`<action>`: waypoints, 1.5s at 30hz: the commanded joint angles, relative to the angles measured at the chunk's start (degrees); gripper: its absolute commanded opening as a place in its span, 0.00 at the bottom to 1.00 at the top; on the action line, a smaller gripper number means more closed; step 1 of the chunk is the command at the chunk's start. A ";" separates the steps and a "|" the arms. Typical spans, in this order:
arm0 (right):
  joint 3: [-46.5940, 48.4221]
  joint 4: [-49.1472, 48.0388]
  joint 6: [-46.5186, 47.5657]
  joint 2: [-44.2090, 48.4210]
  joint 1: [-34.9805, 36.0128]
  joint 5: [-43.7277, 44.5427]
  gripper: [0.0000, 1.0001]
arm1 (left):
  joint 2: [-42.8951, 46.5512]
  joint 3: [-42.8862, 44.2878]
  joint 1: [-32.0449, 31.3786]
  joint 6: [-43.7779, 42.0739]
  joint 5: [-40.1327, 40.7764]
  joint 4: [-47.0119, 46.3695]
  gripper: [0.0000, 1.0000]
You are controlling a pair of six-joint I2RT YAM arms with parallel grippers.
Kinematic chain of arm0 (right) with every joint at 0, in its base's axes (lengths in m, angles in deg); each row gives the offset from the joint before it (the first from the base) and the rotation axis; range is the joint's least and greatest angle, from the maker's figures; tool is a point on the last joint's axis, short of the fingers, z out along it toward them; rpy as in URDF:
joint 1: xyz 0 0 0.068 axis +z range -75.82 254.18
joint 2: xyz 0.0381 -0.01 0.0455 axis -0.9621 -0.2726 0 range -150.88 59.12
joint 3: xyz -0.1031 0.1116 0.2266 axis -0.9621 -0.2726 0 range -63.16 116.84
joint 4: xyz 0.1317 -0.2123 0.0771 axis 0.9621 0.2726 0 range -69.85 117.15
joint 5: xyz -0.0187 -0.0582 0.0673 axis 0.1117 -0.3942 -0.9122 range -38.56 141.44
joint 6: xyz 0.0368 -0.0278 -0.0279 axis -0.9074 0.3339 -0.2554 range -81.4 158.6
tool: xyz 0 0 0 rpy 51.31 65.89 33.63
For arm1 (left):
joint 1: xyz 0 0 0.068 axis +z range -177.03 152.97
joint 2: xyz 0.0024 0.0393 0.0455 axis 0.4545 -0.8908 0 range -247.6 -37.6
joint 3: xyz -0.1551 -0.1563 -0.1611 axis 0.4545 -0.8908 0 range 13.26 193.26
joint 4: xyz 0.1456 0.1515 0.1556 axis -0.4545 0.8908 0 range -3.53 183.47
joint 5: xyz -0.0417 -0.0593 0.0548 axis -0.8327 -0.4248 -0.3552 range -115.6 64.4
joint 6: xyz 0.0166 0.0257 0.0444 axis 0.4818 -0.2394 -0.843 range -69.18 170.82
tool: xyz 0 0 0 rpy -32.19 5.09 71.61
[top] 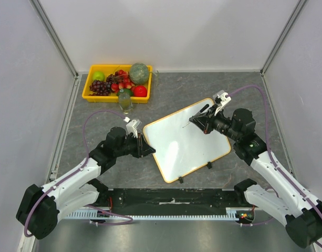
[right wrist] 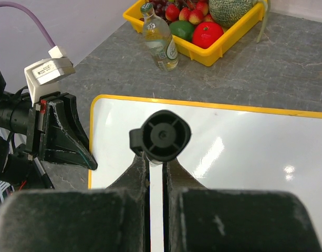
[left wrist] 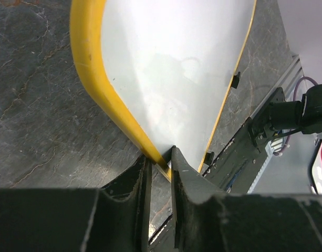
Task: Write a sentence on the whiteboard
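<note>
ok so the whiteboard is standing tilted on the grey table, turned at an angle between the two arms, and I can't make out any writing on it, so I'd say the sentence hasn't started. The right gripper has its fingers pinched narrow on a black marker, poised over the far right part of the board. The left gripper sits on the board's left edge with the yellow frame running into a slim gap between its fingers. Honestly can't tell if it's actually clamping or just straddling it. That's my worry: if that hold is loose, the first stroke could push the board and it'll slide or pivot on the table, so the letters come out skewed. Pressing too hard could also twist the marker in that narrow pinch, and too light a touch gives broken lines. The green bottle and fruit tray are well apart from the board, so probably fine.
</note>
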 commanded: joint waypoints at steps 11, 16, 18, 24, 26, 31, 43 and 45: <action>0.08 -3.36 -0.63 -0.90 0.10 -0.49 0.00 | 0.08 0.93 0.82 -5.67 4.59 4.54 0.25; -0.10 -3.27 -0.72 -0.81 0.10 -0.48 0.00 | 0.43 0.85 0.82 -5.49 4.33 4.54 0.25; -0.19 -3.36 -0.80 -0.72 0.19 -0.49 0.00 | 0.61 0.76 0.82 -5.67 4.33 4.46 0.25; -0.62 -3.18 -0.63 -0.19 0.19 -0.40 0.00 | 0.61 0.67 0.82 -5.49 4.15 4.45 0.25; -1.15 -4.06 -0.28 0.24 0.19 -1.10 0.00 | 0.69 0.76 0.91 -5.67 4.33 4.45 0.25; -1.15 -3.80 0.60 0.60 0.10 -1.36 0.00 | 0.70 0.84 0.82 -5.49 4.24 4.72 0.25; -0.19 -7.93 0.78 -3.09 3.96 1.44 0.00 | 0.08 0.76 0.74 -5.67 4.77 5.07 0.23; 0.51 -8.37 1.30 -3.44 5.89 2.67 0.00 | -0.01 0.76 0.82 -5.67 4.68 5.07 0.22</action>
